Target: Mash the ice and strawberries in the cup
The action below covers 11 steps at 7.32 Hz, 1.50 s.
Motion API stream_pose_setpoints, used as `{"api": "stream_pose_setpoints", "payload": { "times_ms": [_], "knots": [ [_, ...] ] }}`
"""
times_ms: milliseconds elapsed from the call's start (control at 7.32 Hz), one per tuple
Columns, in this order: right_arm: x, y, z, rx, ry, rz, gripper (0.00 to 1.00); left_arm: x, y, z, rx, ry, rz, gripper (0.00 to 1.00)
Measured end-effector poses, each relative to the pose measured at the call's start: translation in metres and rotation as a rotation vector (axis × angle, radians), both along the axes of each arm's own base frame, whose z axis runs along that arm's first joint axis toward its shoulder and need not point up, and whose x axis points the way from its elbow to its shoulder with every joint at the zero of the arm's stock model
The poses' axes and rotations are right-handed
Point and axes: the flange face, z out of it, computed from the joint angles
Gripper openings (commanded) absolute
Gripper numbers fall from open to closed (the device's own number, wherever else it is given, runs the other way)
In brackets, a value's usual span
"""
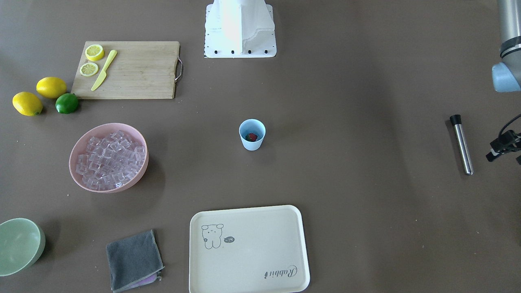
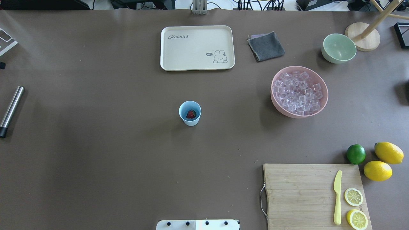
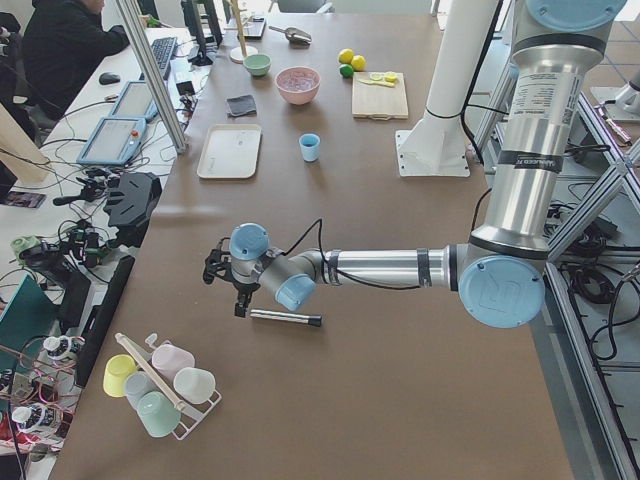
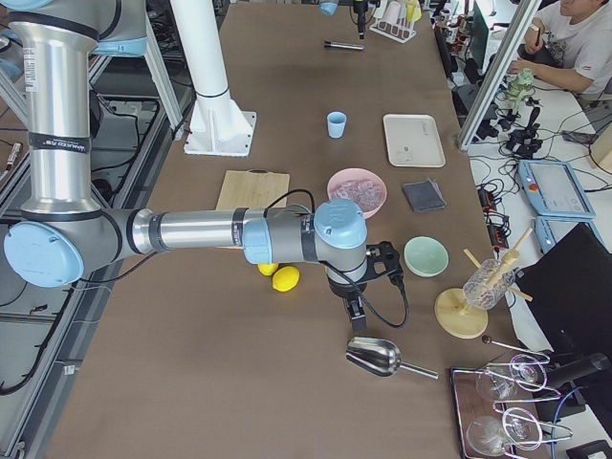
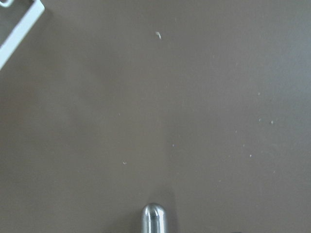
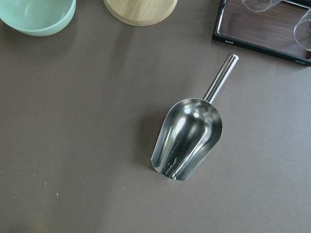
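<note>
Mid-frame on the worktop, the cup holds the strawberry; ice fills the pink bowl; left pincer and right pincer are both wide open

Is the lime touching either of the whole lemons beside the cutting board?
Apart. Overhead view shows bare table between the lime and the upper lemon, and the lower lemon.

There's the left arm, forearm stretched out long and level, wrist bent so the left end effector points down. The right arm reaches out flat the same way, with the right end effector aimed straight down. Both have their jaws parted wide.
</note>
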Motion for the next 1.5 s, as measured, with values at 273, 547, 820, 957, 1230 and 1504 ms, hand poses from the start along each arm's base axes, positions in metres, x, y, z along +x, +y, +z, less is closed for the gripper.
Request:
{"api": "stream_pose_setpoints", "payload": {
  "times_ms": [273,547,820,957,1230,1504],
  "knots": [
    [0.0,0.002,0.009,-0.029,-0.006,0.001,0.99,-0.064,0.005,-0.066,-0.013,0.028,-0.037,0.97],
    [0.0,0.001,0.015,-0.044,-0.01,0.003,0.99,-0.104,0.03,-0.104,-0.014,-0.004,-0.019,0.97],
    [0.001,-0.002,0.017,-0.05,-0.013,0.003,0.99,-0.111,0.049,-0.108,-0.026,-0.018,-0.011,0.97],
    [0.001,-0.005,0.018,-0.051,-0.013,0.004,0.99,-0.105,0.045,-0.112,-0.022,-0.025,0.001,0.97],
    [0.001,-0.017,0.016,-0.049,-0.013,0.003,0.99,-0.091,0.039,-0.113,-0.022,-0.051,0.025,0.98],
    [-0.005,-0.029,0.014,-0.049,-0.012,-0.007,0.99,-0.082,0.035,-0.105,-0.04,-0.1,0.029,0.98]
  ]
}}
